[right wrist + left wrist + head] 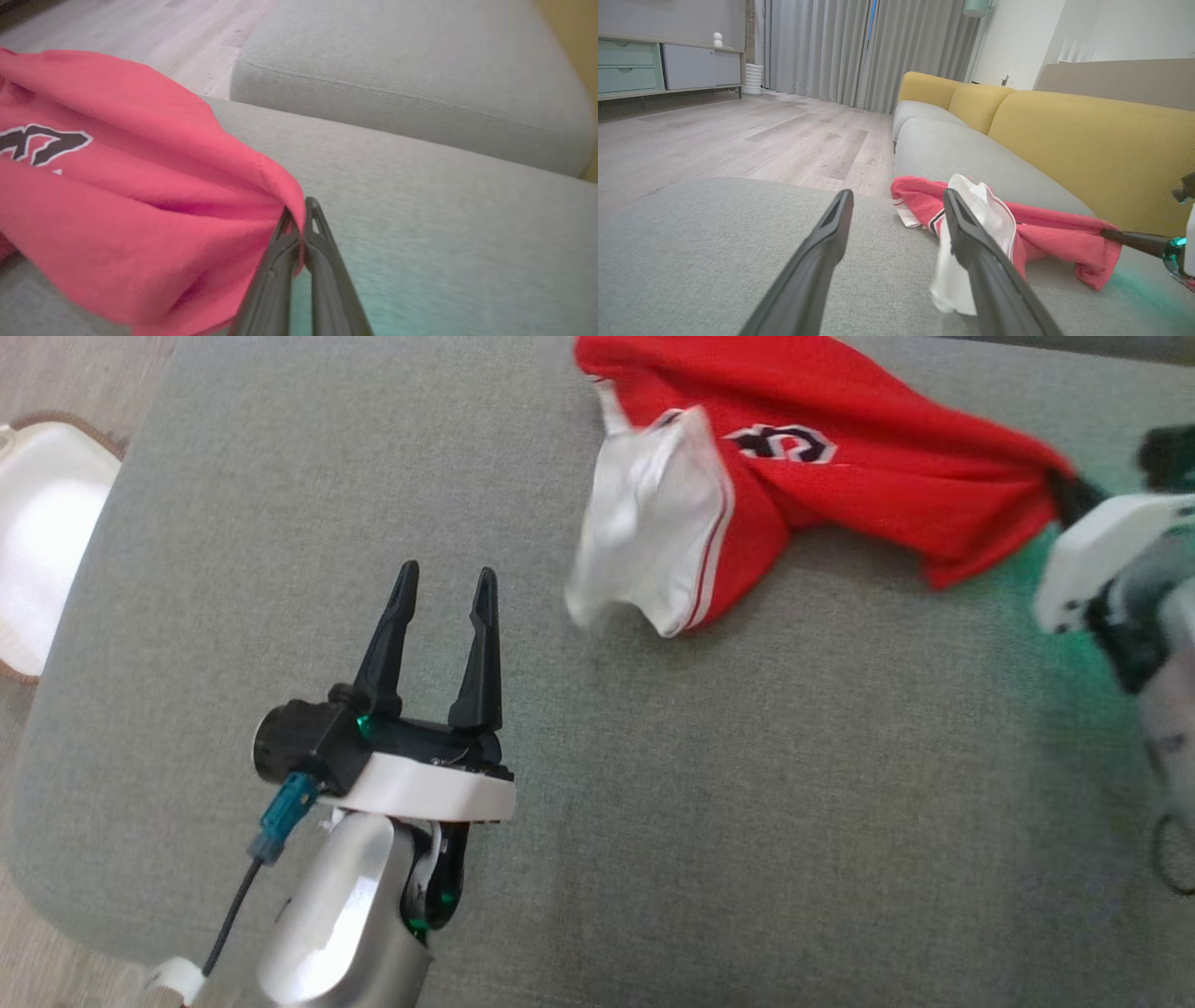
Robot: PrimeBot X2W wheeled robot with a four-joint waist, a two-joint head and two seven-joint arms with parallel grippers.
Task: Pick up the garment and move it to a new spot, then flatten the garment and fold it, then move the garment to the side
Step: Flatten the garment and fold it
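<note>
Head view: red knit jersey garment is lying across the far part of the grey woven fabric sofa seat cushion. It is bunching in folds rather than lying flat. Its white sleeve with red-striped hem is pointing toward the near side, and its outline is blurring. Black-and-white lettering is showing on the red panel.

Right gripper: the two dark fingers are pressing together and pinching the right-hand end of the garment. In the right wrist view, red cloth is gathering into a point between the fingertips and draping over them to the left. That pinched end is sitting raised above the cushion. Green light is tinting the cushion beneath the fingers.

Left gripper: the fingers are standing spread apart and holding nothing. It is hovering over bare cushion, near the sleeve but apart from it, on the garment's left. In the left wrist view, the garment is lying beyond and to the right of the fingers, stretching toward the right gripper at the frame's right edge.

Surroundings in the left wrist view: mustard-yellow upholstered backrest is running behind the cushion. Pale wood-plank floor is lying to the left.
</note>
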